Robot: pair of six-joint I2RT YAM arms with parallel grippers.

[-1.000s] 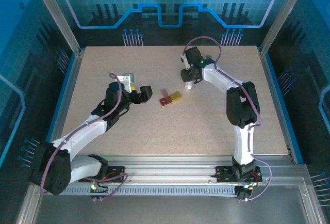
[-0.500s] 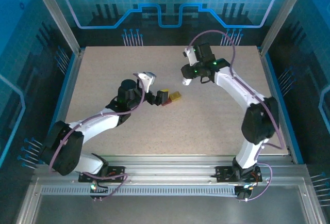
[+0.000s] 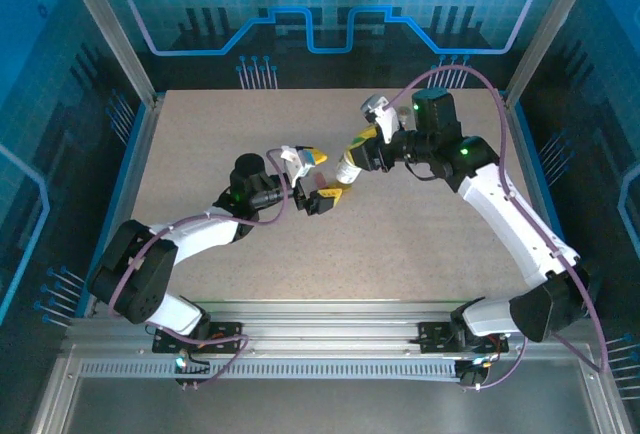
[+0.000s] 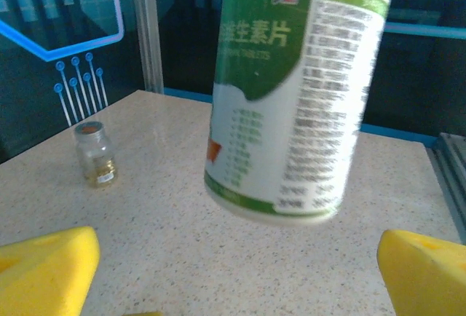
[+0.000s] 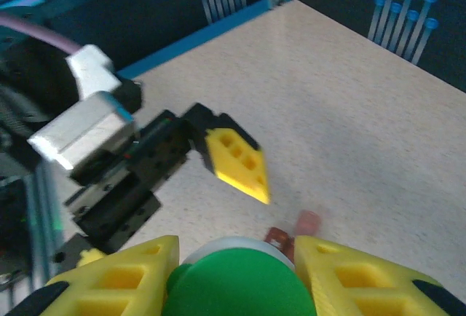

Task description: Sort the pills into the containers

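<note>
Right pincer [image 3: 352, 159], clenched on the white bottle [image 4: 291, 97], has swung toward the wide-spread left pincer [image 3: 320, 179]

The white bottle [image 4: 291, 97] carries a green-and-white label. On its green band stand large white Chinese characters, of which 生素片 can be read; the one before them curves off round the side and cannot be made out. Above them sits a small red brand mark, too blurred to read. The white panel to the right bears columns of fine print, illegible. The small glass jar [image 4: 95, 154] has a pale label, also unreadable.
</note>
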